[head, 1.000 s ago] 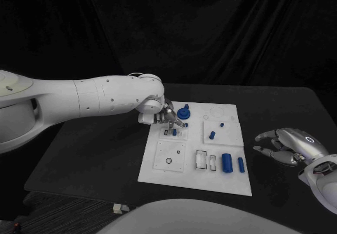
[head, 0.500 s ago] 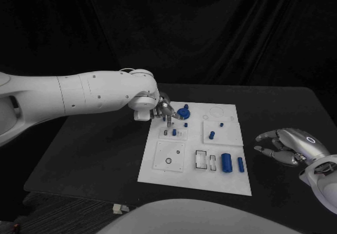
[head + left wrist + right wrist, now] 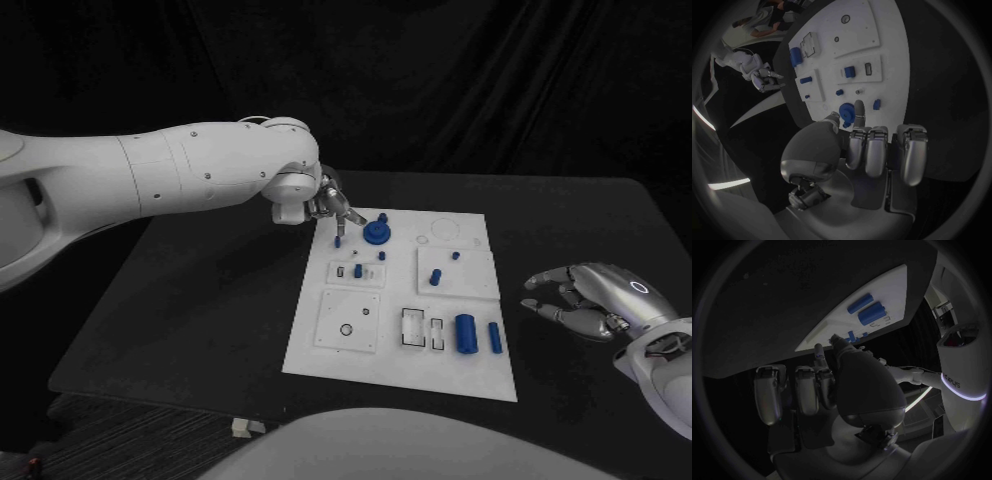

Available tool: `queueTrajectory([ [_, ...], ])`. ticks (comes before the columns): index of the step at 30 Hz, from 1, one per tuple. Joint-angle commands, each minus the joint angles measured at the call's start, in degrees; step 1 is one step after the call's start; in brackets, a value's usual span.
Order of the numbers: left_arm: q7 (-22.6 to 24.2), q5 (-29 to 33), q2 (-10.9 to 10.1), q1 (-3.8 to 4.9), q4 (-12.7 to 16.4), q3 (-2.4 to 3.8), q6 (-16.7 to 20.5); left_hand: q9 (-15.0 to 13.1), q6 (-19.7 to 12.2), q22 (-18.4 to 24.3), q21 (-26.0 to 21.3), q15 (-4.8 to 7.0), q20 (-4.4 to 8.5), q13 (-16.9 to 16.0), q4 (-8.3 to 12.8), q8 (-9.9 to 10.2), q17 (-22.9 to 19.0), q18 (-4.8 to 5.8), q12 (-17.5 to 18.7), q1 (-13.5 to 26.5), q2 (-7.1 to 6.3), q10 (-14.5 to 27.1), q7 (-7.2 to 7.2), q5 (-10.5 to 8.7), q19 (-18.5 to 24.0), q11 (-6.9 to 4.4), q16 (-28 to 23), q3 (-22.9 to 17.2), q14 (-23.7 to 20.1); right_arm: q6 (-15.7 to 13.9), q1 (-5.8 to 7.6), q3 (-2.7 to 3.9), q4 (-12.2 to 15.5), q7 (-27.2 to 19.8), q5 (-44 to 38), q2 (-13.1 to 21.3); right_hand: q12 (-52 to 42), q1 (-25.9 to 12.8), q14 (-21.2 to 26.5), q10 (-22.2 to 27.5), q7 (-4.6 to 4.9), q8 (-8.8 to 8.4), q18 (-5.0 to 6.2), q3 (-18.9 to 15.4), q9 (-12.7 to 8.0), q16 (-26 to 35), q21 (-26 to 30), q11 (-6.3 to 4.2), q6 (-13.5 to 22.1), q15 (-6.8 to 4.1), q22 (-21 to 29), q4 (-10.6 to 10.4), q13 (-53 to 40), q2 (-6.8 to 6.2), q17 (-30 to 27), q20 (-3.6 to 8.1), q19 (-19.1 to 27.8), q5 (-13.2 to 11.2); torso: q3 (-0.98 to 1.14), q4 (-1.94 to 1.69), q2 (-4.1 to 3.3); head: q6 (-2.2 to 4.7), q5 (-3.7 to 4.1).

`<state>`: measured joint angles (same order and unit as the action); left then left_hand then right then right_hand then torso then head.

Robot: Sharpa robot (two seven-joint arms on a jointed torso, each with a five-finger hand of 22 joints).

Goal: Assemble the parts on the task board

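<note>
The white task board (image 3: 361, 345) lies mid-table with blue parts on it. Among them are a round knob (image 3: 376, 232), a thick cylinder (image 3: 464, 333), a thinner cylinder (image 3: 495, 337) and small pegs (image 3: 358, 270). My left hand (image 3: 325, 205) hovers over the board's far left corner. One finger points down beside a small blue peg (image 3: 338, 240) and the others are bent. In the left wrist view that peg (image 3: 877, 104) stands just beside the fingertip (image 3: 859, 107), near the knob (image 3: 846, 109), with nothing in the hand. My right hand (image 3: 594, 298) hangs off the board's right side, fingers loosely curled and empty.
The black table (image 3: 202, 320) has bare room to the left of the board and between the board and my right hand. The board (image 3: 856, 329) and both cylinders (image 3: 870, 314) appear beyond my right hand (image 3: 836, 385) in the right wrist view.
My left hand has drawn back toward the board's far left corner. A small blue peg now shows below its fingers. The right hand has not moved.
</note>
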<state>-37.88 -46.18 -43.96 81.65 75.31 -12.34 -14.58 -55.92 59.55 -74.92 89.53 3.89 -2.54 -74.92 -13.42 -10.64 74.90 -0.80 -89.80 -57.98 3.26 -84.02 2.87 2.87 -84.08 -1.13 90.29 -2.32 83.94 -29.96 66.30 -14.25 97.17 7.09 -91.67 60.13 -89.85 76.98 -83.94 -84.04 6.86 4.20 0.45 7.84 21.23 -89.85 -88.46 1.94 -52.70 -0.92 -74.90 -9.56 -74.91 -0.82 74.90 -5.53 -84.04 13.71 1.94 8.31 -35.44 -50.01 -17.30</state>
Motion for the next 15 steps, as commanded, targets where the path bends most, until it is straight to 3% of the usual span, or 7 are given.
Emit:
queueTrajectory([
  [1, 1.08, -2.06, 1.03, 0.04, -1.95, 0.04, -2.22, -0.19, -0.60, -14.88, -0.11, 0.04, 0.18, -15.08, 0.51, 0.18, 15.10, 0.65, -0.20, -1.00, 0.08, -5.98, 0.04, 0.00, -5.62, 0.07, -0.29, 0.12, 6.06, -1.27, -0.13, 0.03, 0.19, -0.37, 0.40, 0.05, -0.15, 0.42, -6.06, -5.96, -0.03, 0.09, 0.04, 0.09, -0.07, -0.15, 0.02, -0.02, -0.29, -0.30, -14.44, -0.24, -15.09, -0.17, 15.10, 0.32, -4.63, 0.22, -0.22, 0.02, -0.31, 0.01, 0.15],
  [7, 1.52, -2.95, 2.62, -0.34, -5.13, 0.04, -2.55, -2.43, -1.41, -14.90, -0.04, -0.09, -0.02, -15.08, 1.06, -1.62, 15.10, 0.66, -0.20, -1.96, 0.41, -5.98, 0.07, 0.04, -5.65, 0.15, -0.29, 0.70, 6.06, -1.66, -0.14, 0.03, 0.36, -0.70, 0.44, 0.08, -0.15, 0.40, -6.06, -5.96, -0.03, 0.08, -0.01, 0.09, -0.07, -0.15, -0.14, -0.02, -0.30, -0.30, -14.51, -0.26, -15.09, -0.17, 15.10, 0.32, -4.76, 0.24, -0.29, 0.10, -0.61, 0.01, 0.05],
  [13, 1.51, -3.15, 3.77, -0.71, -7.14, 0.03, -2.99, -3.40, -1.97, -14.89, -0.09, -0.11, -0.06, -15.08, 1.24, -2.28, 15.10, 0.65, -0.20, -2.20, 0.45, -5.98, 0.09, 0.06, -5.62, 0.16, -0.29, 1.01, 6.06, -1.70, -0.14, 0.03, 0.52, -0.79, 0.45, 0.29, -0.15, 0.39, -6.06, -5.96, -0.03, 0.08, 0.01, 0.09, -0.08, -0.15, -0.10, -0.03, -0.31, -0.30, -14.49, -0.28, -15.09, -0.17, 15.10, 0.32, -4.72, 0.26, -0.35, -0.11, -0.63, 0.01, 0.19],
  [15, 1.41, -3.19, 4.12, -0.97, -7.88, 0.03, -3.17, -3.63, -2.16, -14.87, -0.13, -0.11, -0.07, -15.08, 1.30, -2.42, 15.10, 0.64, -0.20, -2.27, 0.44, -5.98, 0.10, 0.06, -5.60, 0.18, -0.29, 1.09, 6.06, -1.74, -0.14, 0.03, 0.56, -0.83, 0.45, 0.32, -0.15, 0.39, -6.06, -5.96, -0.03, 0.08, 0.01, 0.09, -0.08, -0.15, -0.10, -0.03, -0.31, -0.30, -14.49, -0.28, -15.09, -0.17, 15.10, 0.32, -4.72, 0.26, -0.31, 0.04, -0.60, 0.01, -0.04],
])
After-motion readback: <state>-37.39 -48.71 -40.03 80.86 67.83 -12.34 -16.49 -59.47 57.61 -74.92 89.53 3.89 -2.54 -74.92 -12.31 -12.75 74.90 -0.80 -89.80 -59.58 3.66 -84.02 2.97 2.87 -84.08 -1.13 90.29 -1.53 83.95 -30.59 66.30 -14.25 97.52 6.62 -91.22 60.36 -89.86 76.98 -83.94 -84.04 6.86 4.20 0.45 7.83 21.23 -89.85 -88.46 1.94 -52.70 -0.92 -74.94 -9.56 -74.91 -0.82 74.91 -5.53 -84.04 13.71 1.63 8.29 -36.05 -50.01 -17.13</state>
